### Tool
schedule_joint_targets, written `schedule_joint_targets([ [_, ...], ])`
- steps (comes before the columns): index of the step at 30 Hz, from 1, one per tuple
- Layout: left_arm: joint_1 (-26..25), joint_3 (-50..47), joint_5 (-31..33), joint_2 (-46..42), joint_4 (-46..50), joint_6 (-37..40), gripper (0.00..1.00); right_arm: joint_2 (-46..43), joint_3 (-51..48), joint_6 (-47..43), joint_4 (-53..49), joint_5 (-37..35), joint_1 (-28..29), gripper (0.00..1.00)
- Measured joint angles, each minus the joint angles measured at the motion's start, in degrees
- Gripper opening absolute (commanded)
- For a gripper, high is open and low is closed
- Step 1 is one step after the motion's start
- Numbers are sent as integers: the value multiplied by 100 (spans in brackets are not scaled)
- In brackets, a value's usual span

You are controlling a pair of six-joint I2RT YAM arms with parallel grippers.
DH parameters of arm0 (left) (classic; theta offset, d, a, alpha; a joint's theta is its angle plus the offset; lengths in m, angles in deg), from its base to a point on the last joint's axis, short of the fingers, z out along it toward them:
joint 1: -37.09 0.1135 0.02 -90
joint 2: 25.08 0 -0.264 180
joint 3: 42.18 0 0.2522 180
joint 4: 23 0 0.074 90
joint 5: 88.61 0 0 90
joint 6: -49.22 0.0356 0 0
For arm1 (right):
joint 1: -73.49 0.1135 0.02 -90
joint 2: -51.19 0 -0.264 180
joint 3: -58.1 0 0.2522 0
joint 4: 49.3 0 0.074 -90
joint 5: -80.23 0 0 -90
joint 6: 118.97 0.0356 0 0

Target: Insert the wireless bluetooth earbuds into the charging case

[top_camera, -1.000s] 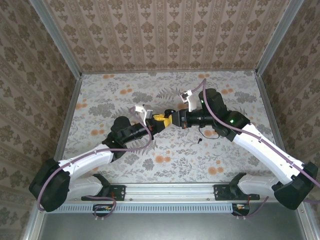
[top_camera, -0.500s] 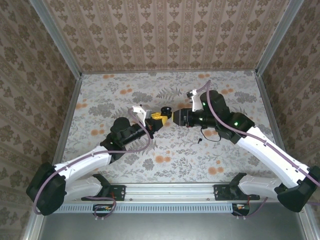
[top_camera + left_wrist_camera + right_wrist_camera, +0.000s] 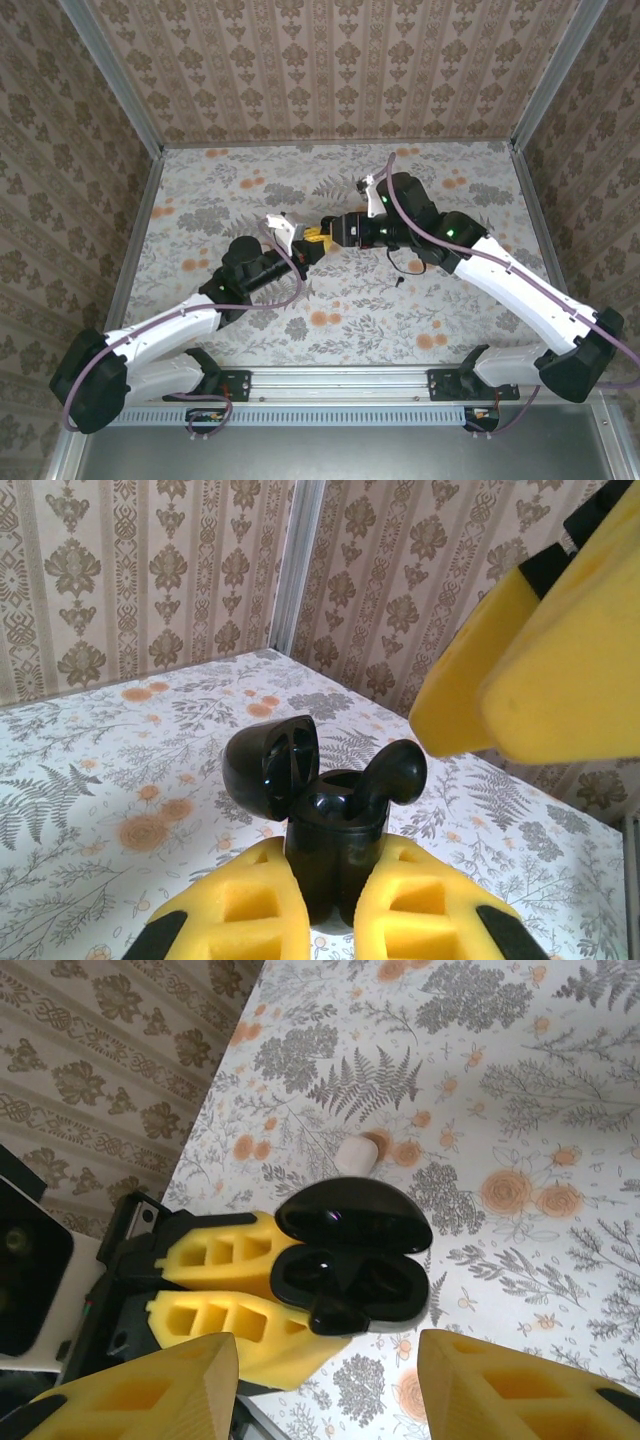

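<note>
My left tool [image 3: 325, 885] pinches the charging case [image 3: 330, 830], lid back, to present its mouth. My right tool [image 3: 325, 1355] stands spread just beyond it. One earbud [image 3: 397, 770] sits there, seemingly half-seated and needing a press.

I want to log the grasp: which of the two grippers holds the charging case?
The left gripper: its jaws are shut on the black charging case. The right gripper has jaws apart, empty.
</note>
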State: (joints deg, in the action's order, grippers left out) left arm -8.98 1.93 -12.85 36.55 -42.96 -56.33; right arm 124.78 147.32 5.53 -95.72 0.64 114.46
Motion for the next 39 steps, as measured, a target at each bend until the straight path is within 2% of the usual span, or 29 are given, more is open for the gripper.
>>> schedule_joint_targets([
  [16,0,0,-4,-31,122,90,0,446,334,-168,-339,-129,131,45],
  [19,0,0,-2,-42,149,111,0,479,337,-181,-361,-136,131,42],
  [28,0,0,-4,-96,223,170,0,505,358,-328,-391,-229,131,22],
  [39,2,-2,-35,-164,354,195,0,505,361,-605,-380,-212,131,17],
])
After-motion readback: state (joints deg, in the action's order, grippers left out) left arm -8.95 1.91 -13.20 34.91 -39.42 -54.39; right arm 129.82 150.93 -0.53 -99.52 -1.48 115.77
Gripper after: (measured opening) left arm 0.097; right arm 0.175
